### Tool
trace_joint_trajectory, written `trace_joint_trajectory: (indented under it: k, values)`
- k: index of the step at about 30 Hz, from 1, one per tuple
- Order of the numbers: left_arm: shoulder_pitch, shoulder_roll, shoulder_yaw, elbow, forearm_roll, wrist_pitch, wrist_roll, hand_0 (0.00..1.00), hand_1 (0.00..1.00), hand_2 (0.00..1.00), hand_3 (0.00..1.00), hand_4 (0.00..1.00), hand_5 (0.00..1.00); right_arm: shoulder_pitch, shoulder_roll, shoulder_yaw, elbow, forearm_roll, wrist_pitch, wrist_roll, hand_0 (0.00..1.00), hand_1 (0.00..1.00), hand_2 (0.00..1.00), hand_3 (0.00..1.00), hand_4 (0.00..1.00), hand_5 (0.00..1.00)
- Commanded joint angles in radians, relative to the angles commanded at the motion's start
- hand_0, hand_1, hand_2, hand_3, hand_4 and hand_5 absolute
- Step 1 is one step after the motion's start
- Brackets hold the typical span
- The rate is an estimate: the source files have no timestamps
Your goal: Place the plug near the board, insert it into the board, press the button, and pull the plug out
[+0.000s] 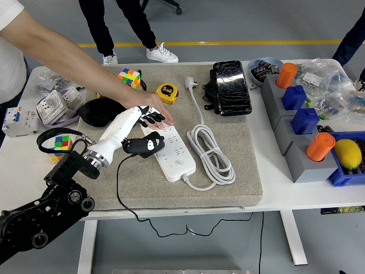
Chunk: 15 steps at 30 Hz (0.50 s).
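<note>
The white power strip (175, 153) lies on the grey mat (228, 188), its white cable (212, 149) coiled to its right. My left hand (142, 132) reaches in from the lower left, over the strip's left edge. It is open, clear of the black plug (141, 145), which sits over the strip's left edge, its black cord (120, 188) trailing down off the table. A person's hand (153, 107) rests on the strip's far end. My right arm is out of view.
A tape measure (166, 91), two Rubik's cubes (130, 76) (60, 144), a black pouch (100, 111) and a black case (231, 87) lie around the mat. Grey blocks with blue and orange caps (302, 123) stand at the right, with a blue bin holding a lemon (349, 153).
</note>
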Motion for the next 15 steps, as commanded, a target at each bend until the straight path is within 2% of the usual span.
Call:
trace_joint_trajectory:
  k: [4,5,10,11,15]
  values:
    - [0.011,0.010,-0.009,-0.052,-0.016,-0.019,0.030,0.232,0.330,0.489,0.620,0.814,0.078,-0.001,-0.001,-0.005,0.000,0.001,0.000,0.000,0.574,0.639,0.602,0.538,0.924,0.469]
    - [0.011,0.012,-0.012,-0.066,-0.026,-0.027,0.042,0.126,0.138,0.272,0.647,0.792,0.085,0.001,-0.001,-0.006,0.000,0.001,0.000,0.000,0.574,0.639,0.602,0.538,0.924,0.469]
    - [0.007,0.018,-0.016,-0.119,-0.048,-0.083,0.110,0.126,0.138,0.272,0.647,0.792,0.085,0.005,-0.002,-0.007,0.001,0.000,0.000,-0.001,0.574,0.639,0.602,0.538,0.924,0.469]
    - [0.006,0.018,-0.016,-0.127,-0.050,-0.096,0.125,0.072,0.070,0.178,0.679,0.656,0.006,0.006,-0.002,-0.008,0.001,0.000,0.000,-0.001,0.574,0.639,0.602,0.538,0.924,0.469]
    - [0.002,0.022,-0.020,-0.165,-0.059,-0.160,0.199,0.072,0.070,0.178,0.679,0.656,0.006,0.008,-0.004,-0.011,0.001,0.002,0.001,-0.001,0.574,0.639,0.602,0.538,0.924,0.469]
